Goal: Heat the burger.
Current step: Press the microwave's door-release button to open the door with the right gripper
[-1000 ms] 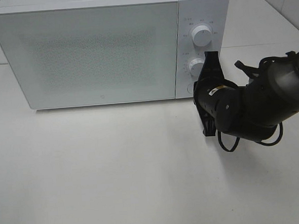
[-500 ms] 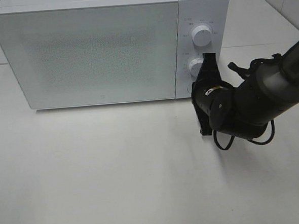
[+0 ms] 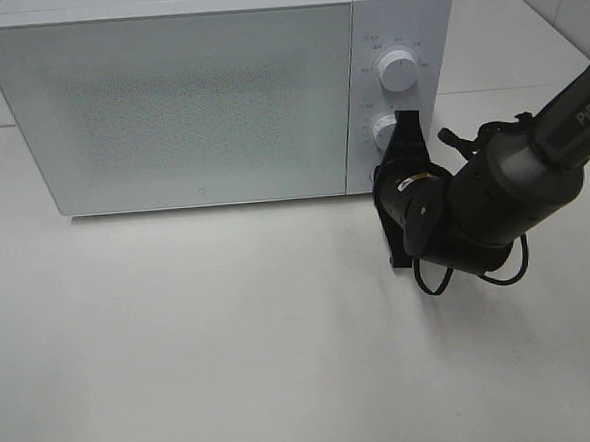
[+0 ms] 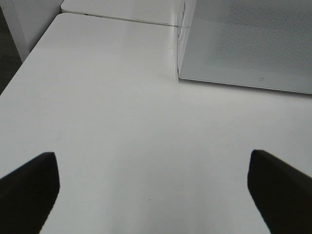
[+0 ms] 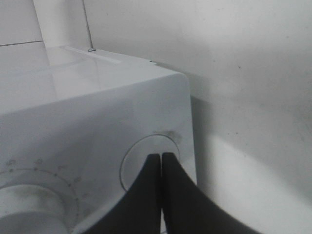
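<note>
**Right gripper at the microwave button, door shut**

High view: the microwave is sitting at 11 o'clock on the white table, with its front facing the camera. The door is sitting shut, frosted and not see-through. The panel is lying at the door's 3 o'clock side. It is carrying 2 dials, the top dial and the lower dial at its 6 o'clock.

The right arm is coming in from 3 o'clock and covering the bottom of the panel.

The right gripper is showing its fingers pressed together with nothing between them. In the right wrist view the tips are lying over the middle of the round button, just beside the lower dial. I can't tell if they're actually touching it.

The left gripper is hanging over bare table with its fingers spread wide and gripping nothing. It is sitting well apart from the microwave's corner.

Burger: it isn't showing in any of the 3 views, so I can't tell where it is.
</note>
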You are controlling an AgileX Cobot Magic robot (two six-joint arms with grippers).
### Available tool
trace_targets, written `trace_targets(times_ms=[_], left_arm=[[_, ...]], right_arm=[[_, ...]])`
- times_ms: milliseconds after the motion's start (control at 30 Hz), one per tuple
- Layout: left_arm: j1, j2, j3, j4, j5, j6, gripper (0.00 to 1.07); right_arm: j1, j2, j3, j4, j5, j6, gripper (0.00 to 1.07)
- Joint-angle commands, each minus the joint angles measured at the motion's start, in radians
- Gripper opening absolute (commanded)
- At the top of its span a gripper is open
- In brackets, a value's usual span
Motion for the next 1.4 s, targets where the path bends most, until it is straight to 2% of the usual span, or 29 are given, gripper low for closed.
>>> trace_targets(times_ms=[33,233,767,1033,1400], left_arm=[[0.003,-0.017,0.004,-0.008,-0.009,0.002,0.98],[0.003,-0.017,0.004,-0.008,-0.009,0.002,0.98],[0.003,-0.017,0.004,-0.008,-0.009,0.002,0.98],[0.003,-0.017,0.004,-0.008,-0.009,0.002,0.98],[0.003,-0.017,0.004,-0.008,-0.009,0.002,0.98]], right_arm=[[-0.006,0.0,-0.014,0.0,-0.004,-0.007,0.0],[-0.018,0.025,-0.054,-0.002,-0.006,-0.014,0.0],[-0.018,0.025,-0.072,-0.026,-0.169,0.029,0.0],[-0.03,0.025,-0.126,-0.019,-0.279,0.028,0.0],[-0.064,0.066,-0.219,-0.042,-0.289,-0.035,0.0]])
